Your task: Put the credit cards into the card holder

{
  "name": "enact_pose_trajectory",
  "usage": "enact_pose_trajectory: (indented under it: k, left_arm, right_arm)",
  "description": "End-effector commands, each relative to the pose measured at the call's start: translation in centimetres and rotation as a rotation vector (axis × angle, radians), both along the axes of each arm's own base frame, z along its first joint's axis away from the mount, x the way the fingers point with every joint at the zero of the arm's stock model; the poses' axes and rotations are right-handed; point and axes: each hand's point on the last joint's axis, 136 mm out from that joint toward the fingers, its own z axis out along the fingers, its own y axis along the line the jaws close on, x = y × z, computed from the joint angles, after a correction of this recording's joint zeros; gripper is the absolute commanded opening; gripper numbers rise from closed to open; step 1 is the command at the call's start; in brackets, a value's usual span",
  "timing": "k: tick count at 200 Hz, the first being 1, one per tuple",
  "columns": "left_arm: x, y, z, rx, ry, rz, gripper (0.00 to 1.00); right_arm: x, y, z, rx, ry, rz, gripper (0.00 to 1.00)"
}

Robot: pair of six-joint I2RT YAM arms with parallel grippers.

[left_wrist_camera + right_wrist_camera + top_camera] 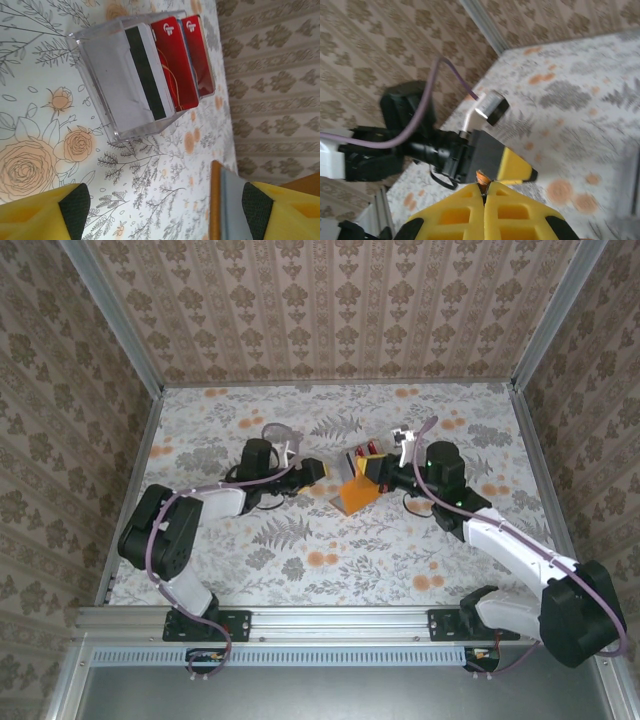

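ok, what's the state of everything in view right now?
cards: standing in the clear box
clear box: on the table, holding the cards
card holder: pinched by the right gripper, tilted
left gripper: open
right gripper: shut on the card holder

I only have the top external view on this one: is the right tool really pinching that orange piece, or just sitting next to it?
Observer: In the right wrist view, the right tool is shut on the orange piece's thin edge.
Operator: And the left tool?
Observer: Wide open, per the left wrist view.
Operator: What are the red things behind them?
Observer: Two red cards and a white card with a black stripe, standing in a clear box.
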Motion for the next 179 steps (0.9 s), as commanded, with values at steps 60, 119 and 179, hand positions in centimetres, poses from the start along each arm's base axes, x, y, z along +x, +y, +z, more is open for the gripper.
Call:
enact_pose_trajectory:
  k: [60,119,179]
  left_arm:
    - [-0.7,-1.5,4.4,-0.324,0.116,-0.076,0.67]
    - [0.1,-2.7,4.3,-0.441,0.167,-0.087,0.44]
    - [0.3,-2.8,5.1,-0.460,0.192,-0.085,0.46]
  right_arm:
    - [1.4,2.0,7.1,0.175,-0.120,0.114,0.00]
    - [2.0,2.5,7.0,0.186,-0.104,0.127,0.00]
    - [2.5,2.5,6.0,0.170,-0.089,0.116,0.00]
